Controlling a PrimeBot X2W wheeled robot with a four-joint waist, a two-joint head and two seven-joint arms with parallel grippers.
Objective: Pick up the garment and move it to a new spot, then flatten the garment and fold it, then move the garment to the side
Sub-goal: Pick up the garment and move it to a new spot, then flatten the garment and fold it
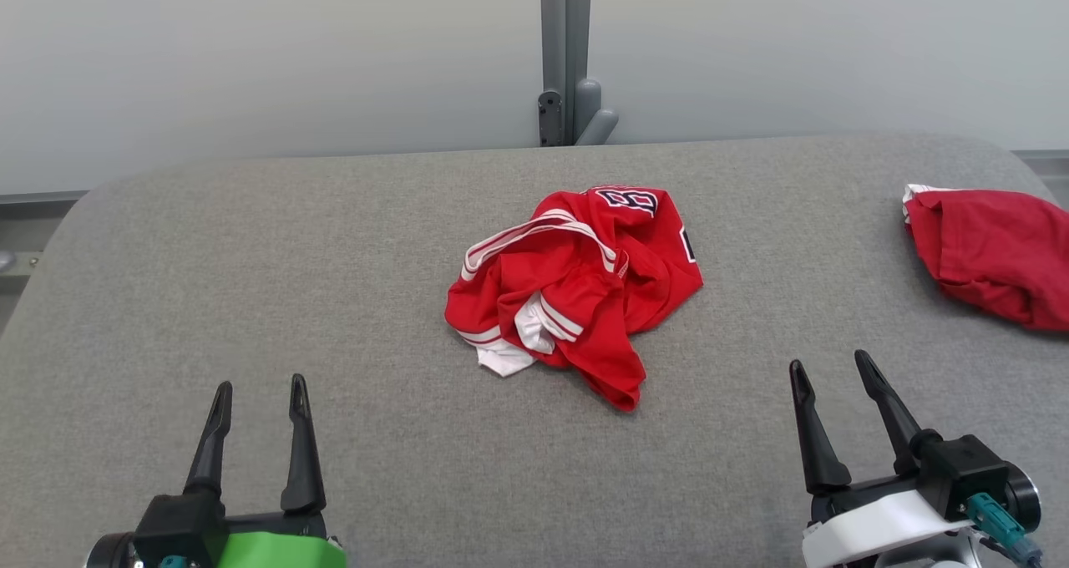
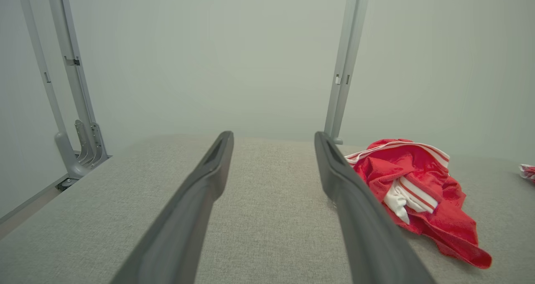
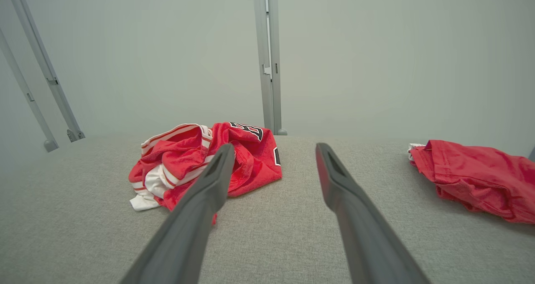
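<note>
A crumpled red garment [image 1: 576, 280] with white stripes and dark lettering lies in a heap at the middle of the grey table [image 1: 250, 301]. The left wrist view has the garment [image 2: 411, 192] to the right of my fingers, and the right wrist view has the garment [image 3: 200, 163] to the left, partly behind one finger. My left gripper [image 1: 260, 388] stands open at the lower left, well short of the heap. At the lower right my right gripper [image 1: 831, 365] is open too, with nothing between its fingers.
A second red cloth [image 1: 994, 255] lies bunched at the table's right edge, and the right wrist view shows this cloth [image 3: 476, 177] as well. A grey post [image 1: 565, 54] rises behind the table's far edge before a pale wall. Bare grey table surface surrounds the heap.
</note>
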